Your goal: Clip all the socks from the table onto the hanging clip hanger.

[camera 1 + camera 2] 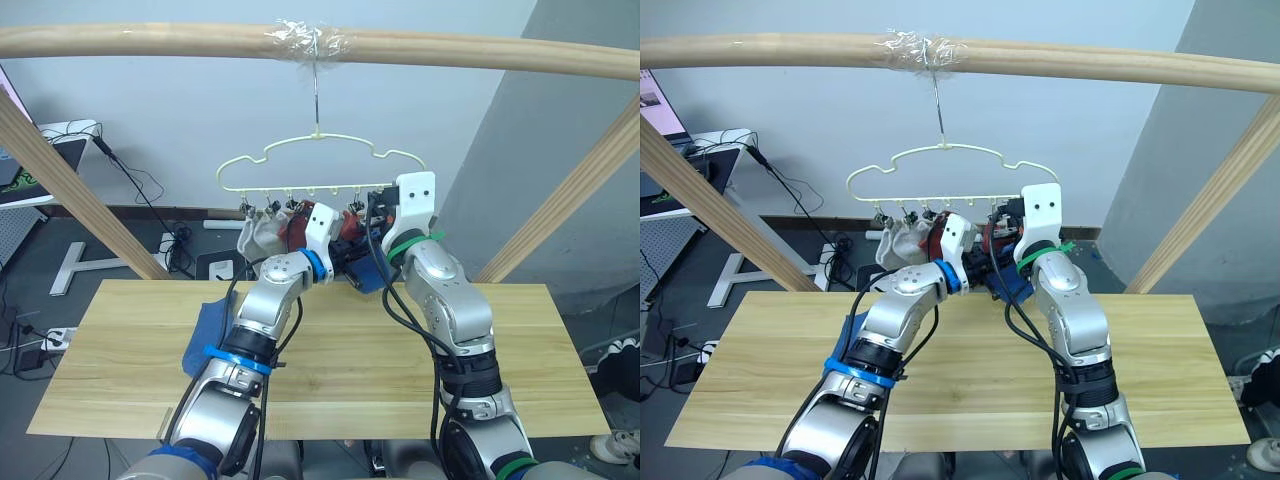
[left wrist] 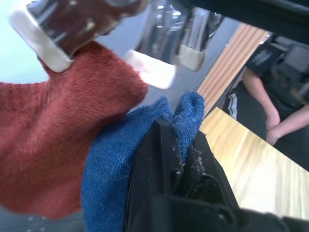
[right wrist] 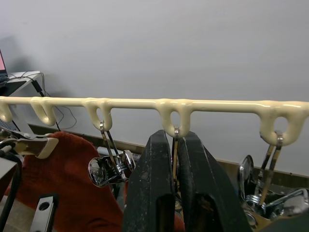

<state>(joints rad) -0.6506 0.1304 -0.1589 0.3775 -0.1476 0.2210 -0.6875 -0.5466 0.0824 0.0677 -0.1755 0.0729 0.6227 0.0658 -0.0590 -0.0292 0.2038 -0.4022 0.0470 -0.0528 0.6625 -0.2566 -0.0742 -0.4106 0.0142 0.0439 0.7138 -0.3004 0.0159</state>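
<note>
We see no readable writing. Our left gripper [image 2: 186, 159] pinches a blue sock [image 2: 116, 169] beside a hung rust-red sock [image 2: 53, 140]; our right gripper [image 3: 176, 159] squeezes a clip [image 3: 175, 145] on the clip hanger [image 1: 318, 165].

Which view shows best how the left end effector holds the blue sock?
The left wrist view: the left end effector is shut on the blue sock, just under a clip, beside a red sock. In the eye views that sock is partly hidden behind the arms.
</note>
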